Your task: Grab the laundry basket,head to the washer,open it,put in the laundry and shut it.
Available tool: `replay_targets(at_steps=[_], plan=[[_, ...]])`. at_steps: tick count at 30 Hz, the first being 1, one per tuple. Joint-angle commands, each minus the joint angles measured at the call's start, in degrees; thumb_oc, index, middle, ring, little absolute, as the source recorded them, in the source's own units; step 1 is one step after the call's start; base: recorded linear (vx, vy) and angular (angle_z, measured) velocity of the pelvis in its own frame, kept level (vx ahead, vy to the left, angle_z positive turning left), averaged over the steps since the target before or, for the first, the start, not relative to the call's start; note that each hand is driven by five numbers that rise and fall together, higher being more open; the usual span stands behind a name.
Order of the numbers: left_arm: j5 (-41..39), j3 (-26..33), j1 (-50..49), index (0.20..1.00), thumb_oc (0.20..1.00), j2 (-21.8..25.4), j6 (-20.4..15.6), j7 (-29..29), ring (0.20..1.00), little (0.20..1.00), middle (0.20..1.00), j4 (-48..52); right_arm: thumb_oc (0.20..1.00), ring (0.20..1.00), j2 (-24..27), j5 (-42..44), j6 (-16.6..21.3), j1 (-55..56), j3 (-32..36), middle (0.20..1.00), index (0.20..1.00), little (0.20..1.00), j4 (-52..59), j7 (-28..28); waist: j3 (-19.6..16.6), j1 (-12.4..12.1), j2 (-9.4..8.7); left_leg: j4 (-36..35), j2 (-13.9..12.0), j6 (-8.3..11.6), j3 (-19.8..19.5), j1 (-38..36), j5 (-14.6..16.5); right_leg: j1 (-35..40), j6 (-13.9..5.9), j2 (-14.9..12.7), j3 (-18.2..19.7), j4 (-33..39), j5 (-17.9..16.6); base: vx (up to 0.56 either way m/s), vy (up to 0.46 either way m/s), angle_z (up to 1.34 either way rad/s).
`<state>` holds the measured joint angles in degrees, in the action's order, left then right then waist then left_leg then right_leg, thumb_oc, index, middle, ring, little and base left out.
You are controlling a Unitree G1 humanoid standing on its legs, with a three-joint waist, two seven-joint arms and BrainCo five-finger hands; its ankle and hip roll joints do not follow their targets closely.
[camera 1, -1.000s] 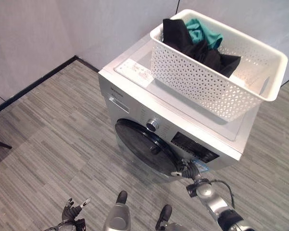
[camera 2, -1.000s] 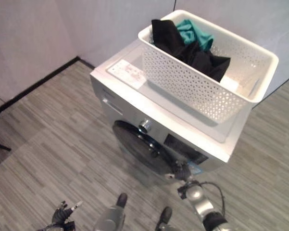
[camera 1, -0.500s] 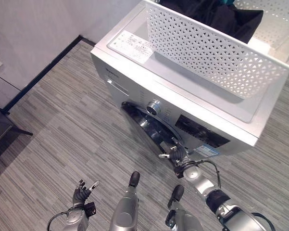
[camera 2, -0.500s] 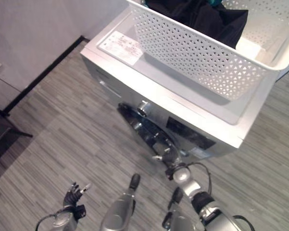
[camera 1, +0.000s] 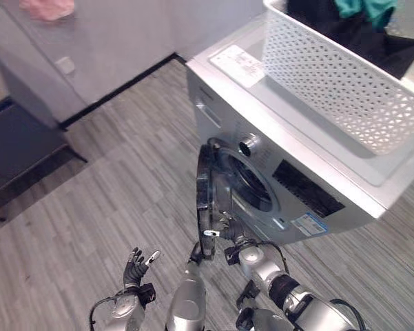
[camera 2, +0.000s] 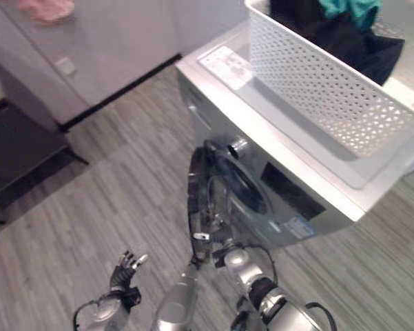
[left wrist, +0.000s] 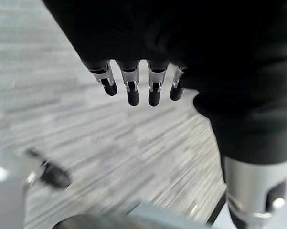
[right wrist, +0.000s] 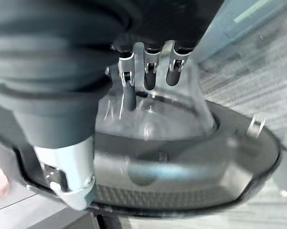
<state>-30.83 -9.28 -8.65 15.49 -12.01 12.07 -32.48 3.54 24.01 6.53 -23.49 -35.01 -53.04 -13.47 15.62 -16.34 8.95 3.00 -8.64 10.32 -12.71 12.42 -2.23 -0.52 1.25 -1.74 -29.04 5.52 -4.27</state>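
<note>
Right hand (camera 1: 235,249), fingers open against the swung-out washer door (camera 1: 205,200) edge; left hand (camera 1: 132,267) hangs spread over bare floor (camera 1: 89,200).

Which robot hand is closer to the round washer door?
The right. The right hand is at the lower edge of the open washer door, fingers on it in its wrist view. The left hand hangs open over the floor, off to the door's left.
</note>
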Motion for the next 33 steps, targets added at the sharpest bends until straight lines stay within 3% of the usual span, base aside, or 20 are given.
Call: replay_targets(at_steps=[1, 2, 3, 7, 8, 14, 17, 22, 24, 25, 28, 29, 30, 32, 33], plan=[[1.7, 1.0, -3.0, 1.000, 1.000, 6.0, -4.3, -0.6, 1.000, 1.000, 1.000, 11.2, 1.000, 1.000, -5.0, 3.1, 2.8, -3.3, 5.1, 1.000, 1.000, 1.000, -4.1, 0.0, -3.1, -2.3, -2.03, -5.9, -2.1, -1.21, -0.3, -1.3, -8.3, 3.8, -3.70, -3.5, 6.0, -0.5, 10.7, 0.08, 0.044, 0.08], [3.2, 6.7, -4.5, 1.000, 1.000, 7.8, -6.0, 1.4, 1.000, 1.000, 1.000, 20.7, 1.000, 1.000, -5.4, 4.7, 3.0, -1.8, 7.1, 1.000, 1.000, 1.000, -5.4, 0.1, -3.9, -3.3, -1.72, -5.5, -2.7, -1.10, 0.1, -2.4, -7.8, 4.9, -3.70, -3.4, 6.2, -0.5, 10.7, 0.06, 0.030, 0.05], [3.2, 6.7, -4.6, 1.000, 1.000, 7.8, -6.0, 1.4, 1.000, 1.000, 1.000, 20.8, 1.000, 1.000, -5.4, 4.7, 3.0, -1.8, 7.1, 1.000, 1.000, 1.000, -5.4, 0.1, -3.9, -3.3, -1.74, -5.5, -2.7, -1.10, 0.1, -2.5, -7.8, 4.9, -3.70, -3.4, 6.2, -0.5, 10.7, 0.07, 0.022, 0.05], [9.1, 12.6, -4.1, 1.000, 1.000, 13.1, -6.9, 1.9, 1.000, 1.000, 1.000, 36.6, 1.000, 1.000, -6.9, 7.1, 2.9, -1.2, 8.2, 1.000, 1.000, 1.000, -6.8, 1.9, -5.0, -3.7, -1.05, -4.6, -3.1, -0.98, 1.0, -3.5, -6.6, 5.5, -4.20, -3.7, 7.2, -0.5, 10.4, 0.05, 0.052, 0.00], [11.4, 13.1, -3.3, 1.000, 1.000, 17.0, -6.2, -0.6, 1.000, 1.000, 1.000, 42.1, 1.000, 1.000, -7.3, 9.4, 2.8, 0.7, 9.5, 1.000, 1.000, 1.000, -6.3, 3.8, -5.5, -2.7, -1.00, -4.8, -3.1, -1.29, 1.3, -4.6, -5.7, 5.6, -4.44, -3.9, 8.3, -0.5, 10.0, 0.06, 0.069, -0.05], [7.3, 11.1, -2.3, 1.000, 1.000, 21.6, -4.1, -6.7, 1.000, 1.000, 1.000, 47.5, 1.000, 1.000, -5.5, 8.5, 2.0, 2.7, 11.7, 1.000, 1.000, 1.000, -7.7, 5.0, -6.0, -0.4, -0.78, -4.5, -3.1, -1.64, 3.0, -5.4, -4.5, 6.2, -4.96, -4.6, 9.3, -0.5, 9.8, 0.06, 0.059, -0.15], [-2.0, 7.2, 1.5, 1.000, 1.000, 24.0, -3.8, -12.4, 1.000, 1.000, 1.000, 50.5, 1.000, 1.000, -1.7, 5.9, 1.3, 5.5, 12.4, 1.000, 1.000, 1.000, -5.8, 5.8, -6.2, 2.7, -0.88, -5.3, -2.7, -2.09, 4.5, -6.5, -3.5, 6.0, -5.68, -5.3, 10.1, -0.5, 9.3, 0.06, 0.061, 0.00], [-4.8, 3.6, 1.6, 1.000, 1.000, 28.3, -2.7, -17.4, 1.000, 1.000, 1.000, 48.2, 1.000, 1.000, 2.3, 1.5, 0.7, 9.3, 13.7, 1.000, 1.000, 1.000, -5.1, 6.5, -6.1, 6.0, -1.69, -6.1, -2.4, -2.74, 8.0, -8.7, -1.9, 5.1, -6.98, -6.3, 12.8, -0.5, 7.6, 0.07, 0.084, -0.24], [-4.4, 2.7, -0.6, 1.000, 1.000, 34.6, -1.1, -20.7, 1.000, 1.000, 1.000, 44.8, 1.000, 1.000, 4.9, -0.9, 0.8, 11.6, 14.8, 1.000, 1.000, 1.000, -4.8, 7.1, -5.6, 7.4, -2.08, -6.6, -2.5, -3.07, 10.3, -9.7, -1.2, 4.0, -7.77, -6.7, 14.8, -0.5, 6.6, 0.06, 0.128, -0.76], [-6.2, 1.5, -3.7, 1.000, 1.000, 41.1, 0.5, -25.4, 1.000, 1.000, 1.000, 41.2, 1.000, 1.000, 6.6, -2.6, 0.8, 12.7, 15.6, 1.000, 1.000, 1.000, -5.7, 7.9, -5.7, 8.4, -2.55, -7.3, -2.6, -3.31, 13.3, -10.8, -0.7, 2.8, -8.66, -7.2, 16.4, -0.5, 5.5, 0.04, 0.098, -0.98], [-8.7, -0.6, -4.6, 1.000, 1.000, 44.2, 2.0, -29.1, 1.000, 1.000, 1.000, 37.2, 1.000, 1.000, 8.0, -3.9, 0.8, 13.8, 15.8, 1.000, 1.000, 1.000, -6.2, 8.8, -5.6, 9.2, -2.89, -7.5, -2.6, -3.49, 14.8, -11.3, -0.3, 2.2, -9.15, -7.4, 17.6, -0.5, 5.0, 0.05, 0.089, -0.88], [-11.8, -2.1, -9.9, 1.000, 1.000, 48.3, 4.6, -35.4, 1.000, 1.000, 1.000, 32.5, 1.000, 1.000, 9.9, -6.3, 0.6, 16.1, 15.7, 1.000, 1.000, 1.000, -7.3, 10.3, -5.8, 10.5, -3.52, -7.9, -2.7, -3.84, 17.9, -12.7, 0.6, 1.3, -9.81, -7.8, 19.6, -0.5, 4.4, 0.11, 0.132, -0.46], [-10.6, -5.1, -11.3, 1.000, 1.000, 48.7, 6.4, -38.0, 1.000, 1.000, 1.000, 24.0, 1.000, 1.000, 11.2, -6.5, 0.7, 17.6, 16.4, 1.000, 1.000, 1.000, -9.3, 10.8, -5.7, 11.8, -4.37, -7.8, -2.7, -4.24, 19.9, -13.9, 1.5, 0.9, -10.28, -8.2, 20.9, -0.5, 3.8, 0.13, 0.155, -0.60], [-8.9, -6.7, -10.5, 1.000, 1.000, 48.2, 6.5, -38.3, 1.000, 1.000, 1.000, 20.0, 1.000, 1.000, 11.9, -6.1, 0.8, 18.1, 17.3, 1.000, 1.000, 1.000, -10.4, 11.1, -5.8, 12.0, -4.78, -7.8, -2.5, -4.47, 20.7, -14.0, 1.7, 0.2, -10.42, -8.3, 21.7, -0.5, 3.4, 0.08, 0.086, -0.88], [-4.0, -8.8, -10.3, 1.000, 1.000, 47.4, 6.3, -38.2, 1.000, 1.000, 1.000, 14.3, 1.000, 1.000, 12.9, -5.2, 0.9, 19.3, 18.9, 1.000, 1.000, 1.000, -12.0, 11.4, -5.7, 13.1, -5.54, -7.7, -2.4, -5.04, 22.2, -15.2, 2.7, 0.0, -10.89, -8.5, 22.9, -0.5, 3.3, 0.10, 0.108, -0.61]])
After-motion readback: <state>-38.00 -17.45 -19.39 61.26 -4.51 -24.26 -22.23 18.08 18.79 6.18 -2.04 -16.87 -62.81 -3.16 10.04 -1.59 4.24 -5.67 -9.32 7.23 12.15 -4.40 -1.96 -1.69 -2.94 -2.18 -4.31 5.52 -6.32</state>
